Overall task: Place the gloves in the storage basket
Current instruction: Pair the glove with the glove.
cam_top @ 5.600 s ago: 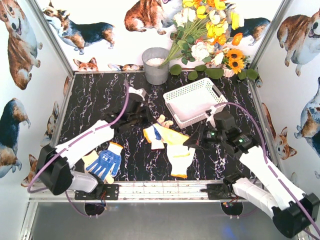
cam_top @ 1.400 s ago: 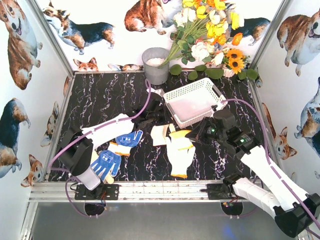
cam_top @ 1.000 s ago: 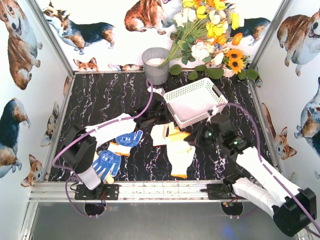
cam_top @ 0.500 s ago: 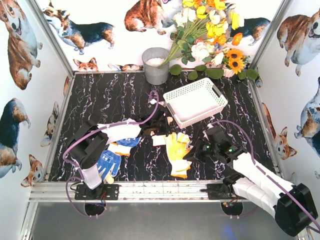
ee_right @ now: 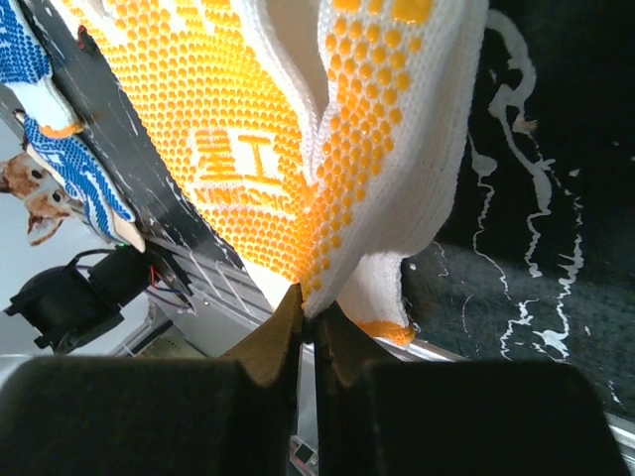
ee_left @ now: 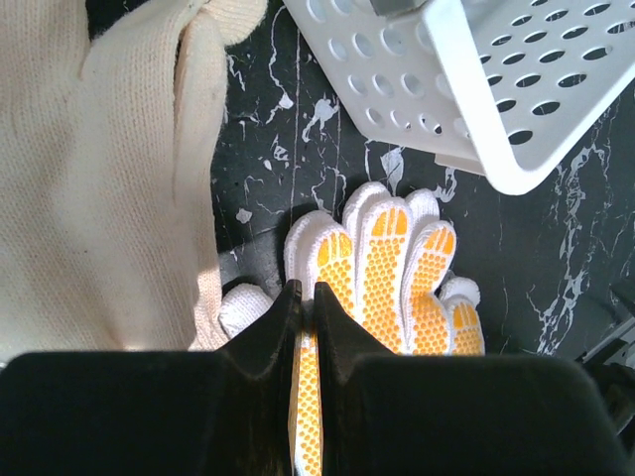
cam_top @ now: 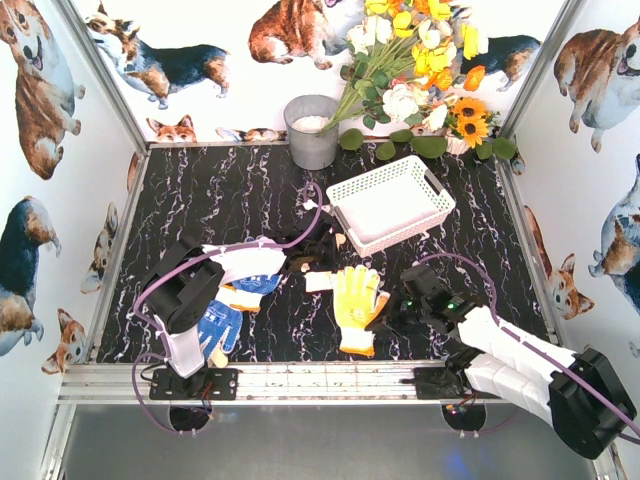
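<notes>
Outside the perforated white plastic basket (cam_top: 410, 228), two blue-dotted knit gloves (cam_top: 216, 326), one cream glove (cam_top: 318, 282) and one yellow-dotted glove (cam_top: 356, 298) are spread on the marbled worktop (cam_top: 200, 200). The yellow-dotted glove is pinched by the closed right jaws. The left jaws are pressed together.

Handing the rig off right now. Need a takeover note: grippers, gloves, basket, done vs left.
Left gripper: shut, tips over the yellow glove's fingertips, beside the storage basket; can't tell if it pinches anything.
Right gripper: shut on the yellow glove's edge near the cuff.
Other gloves: cream glove right by the left gripper; two blue gloves beneath the left arm.
Done: nothing, no glove shows in the basket.
Left: every glove goes in.
</notes>
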`<act>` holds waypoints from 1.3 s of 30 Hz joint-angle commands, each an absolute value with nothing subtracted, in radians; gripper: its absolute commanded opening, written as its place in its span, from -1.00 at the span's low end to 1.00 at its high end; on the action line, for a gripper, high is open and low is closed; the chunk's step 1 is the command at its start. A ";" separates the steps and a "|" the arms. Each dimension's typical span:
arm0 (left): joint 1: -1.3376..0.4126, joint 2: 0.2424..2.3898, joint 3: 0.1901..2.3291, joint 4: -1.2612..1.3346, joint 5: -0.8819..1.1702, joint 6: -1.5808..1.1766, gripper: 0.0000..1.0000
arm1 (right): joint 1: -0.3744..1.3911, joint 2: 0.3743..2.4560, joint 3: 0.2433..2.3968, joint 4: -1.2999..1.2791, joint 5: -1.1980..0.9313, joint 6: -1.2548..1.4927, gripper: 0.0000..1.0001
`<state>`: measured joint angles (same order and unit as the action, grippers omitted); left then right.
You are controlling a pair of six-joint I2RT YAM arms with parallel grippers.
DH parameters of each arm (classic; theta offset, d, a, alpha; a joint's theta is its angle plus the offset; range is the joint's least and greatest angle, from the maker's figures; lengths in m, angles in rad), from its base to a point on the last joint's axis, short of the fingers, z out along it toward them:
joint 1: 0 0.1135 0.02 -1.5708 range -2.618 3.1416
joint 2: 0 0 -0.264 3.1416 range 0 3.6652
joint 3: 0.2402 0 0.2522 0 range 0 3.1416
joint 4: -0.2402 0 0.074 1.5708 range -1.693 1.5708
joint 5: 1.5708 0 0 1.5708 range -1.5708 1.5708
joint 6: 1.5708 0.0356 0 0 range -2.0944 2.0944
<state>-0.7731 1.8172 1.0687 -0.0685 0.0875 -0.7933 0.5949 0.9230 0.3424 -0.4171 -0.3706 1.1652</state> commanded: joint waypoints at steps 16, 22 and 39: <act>-0.779 1.808 1.081 -0.051 0.044 -0.761 -1.00 | 0.601 0.899 0.361 -0.418 -0.301 1.157 -1.00; -0.779 1.807 1.077 -0.060 0.041 -0.755 -1.00 | 0.611 0.934 0.370 -0.409 -0.315 1.147 -1.00; -0.779 1.724 1.110 -0.131 -0.037 -0.703 0.00 | 0.618 0.899 0.480 -0.609 -0.198 1.030 -0.02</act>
